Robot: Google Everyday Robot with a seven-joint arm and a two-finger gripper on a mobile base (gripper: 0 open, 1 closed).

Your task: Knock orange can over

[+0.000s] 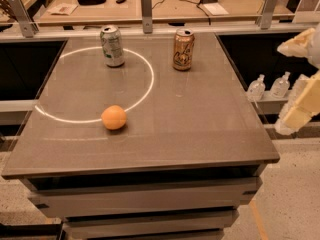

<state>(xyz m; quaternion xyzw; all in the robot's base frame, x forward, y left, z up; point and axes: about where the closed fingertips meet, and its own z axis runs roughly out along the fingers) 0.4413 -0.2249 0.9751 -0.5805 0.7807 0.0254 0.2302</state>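
The orange can (183, 49) stands upright at the far middle of the grey table (200, 129), orange-gold with dark lettering and a silver top. My gripper (301, 79) is at the right edge of the view, off the table's right side and well to the right of the can. Its two pale fingers (300, 115) are spread apart, with nothing between them.
A silver-green can (112, 45) stands upright at the far left, on a bright ring of light. A round orange fruit (114, 117) lies left of the table's middle. Clear bottles (270, 87) stand on a low shelf to the right. A cluttered desk (150, 4) runs behind.
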